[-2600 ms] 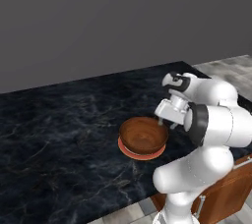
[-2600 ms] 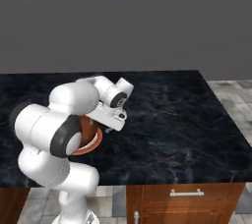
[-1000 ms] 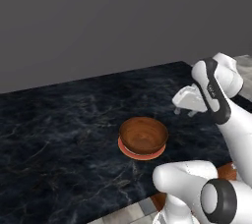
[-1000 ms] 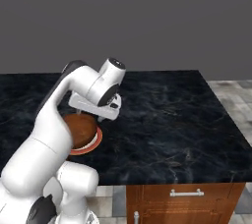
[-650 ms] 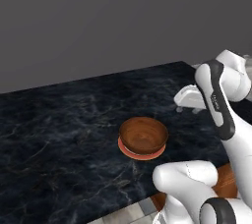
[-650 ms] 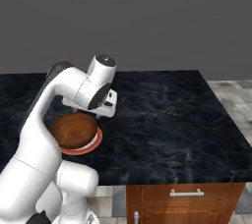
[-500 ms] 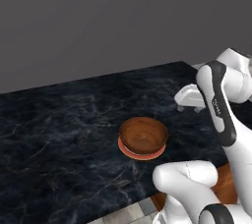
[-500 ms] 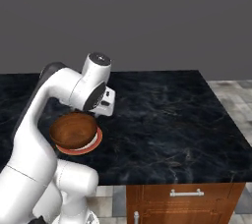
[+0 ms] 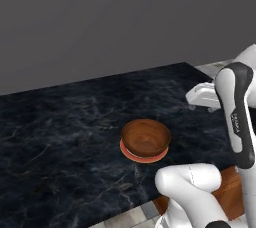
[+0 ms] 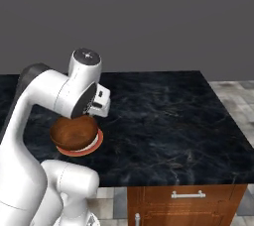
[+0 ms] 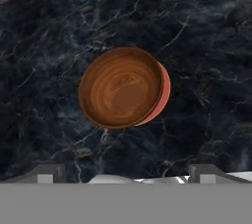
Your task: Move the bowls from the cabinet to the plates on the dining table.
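Note:
A dark brown wooden bowl [image 9: 145,138] sits in the orange-red-rimmed plate [image 9: 134,155] on the black marbled dining table [image 9: 60,137]. In the right base view the bowl [image 10: 73,133] and the plate [image 10: 94,145] lie just below my hand. My gripper [image 11: 128,173] hangs well above the bowl [image 11: 120,88], open and empty, with its two fingertips [image 11: 47,171] set wide apart at the bottom of the hand view. The plate's red rim [image 11: 164,93] peeks out on one side of the bowl. The cabinet is in view under the table.
The table's wooden base with a silver drawer handle [image 10: 188,195] shows under the front edge. The tabletop ends at its right corner [image 10: 243,155], with grey tiled floor [image 10: 233,91] beyond. A plain grey wall stands behind the table.
The hand has risen away from the bowl and the arm has swung back and up. The bowl stays still on the plate, and the jaws have remained wide.

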You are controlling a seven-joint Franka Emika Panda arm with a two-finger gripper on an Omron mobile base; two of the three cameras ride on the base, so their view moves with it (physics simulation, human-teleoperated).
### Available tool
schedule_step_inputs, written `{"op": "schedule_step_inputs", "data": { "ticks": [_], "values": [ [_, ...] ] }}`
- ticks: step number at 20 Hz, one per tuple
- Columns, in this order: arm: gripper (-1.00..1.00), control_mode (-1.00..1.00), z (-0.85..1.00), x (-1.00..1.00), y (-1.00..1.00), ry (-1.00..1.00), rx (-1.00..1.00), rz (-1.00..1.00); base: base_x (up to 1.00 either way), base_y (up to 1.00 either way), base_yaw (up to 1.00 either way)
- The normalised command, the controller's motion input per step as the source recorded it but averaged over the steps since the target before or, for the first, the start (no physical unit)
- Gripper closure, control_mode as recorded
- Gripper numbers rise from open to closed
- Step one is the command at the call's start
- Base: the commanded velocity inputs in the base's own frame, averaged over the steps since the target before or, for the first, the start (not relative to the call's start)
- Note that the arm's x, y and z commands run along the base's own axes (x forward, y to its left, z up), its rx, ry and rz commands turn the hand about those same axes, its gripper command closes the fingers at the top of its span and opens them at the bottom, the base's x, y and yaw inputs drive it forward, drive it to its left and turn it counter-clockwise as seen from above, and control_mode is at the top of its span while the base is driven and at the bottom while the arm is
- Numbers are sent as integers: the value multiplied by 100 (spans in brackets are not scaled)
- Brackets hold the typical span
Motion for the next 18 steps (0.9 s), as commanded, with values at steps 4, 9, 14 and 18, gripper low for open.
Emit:
{"op": "schedule_step_inputs", "data": {
  "ticks": [4, 9, 14, 18],
  "values": [
    [-100, -100, 39, -42, 0, -3, 0, -3, 0, 0, 0],
    [-100, -100, 42, -36, 3, -4, -3, -2, 0, 0, 0],
    [-100, -100, 36, -24, 5, -8, -7, -2, 0, 0, 0],
    [-100, -100, 36, -25, 0, -5, -4, 0, 0, 0, 0]
  ]
}}
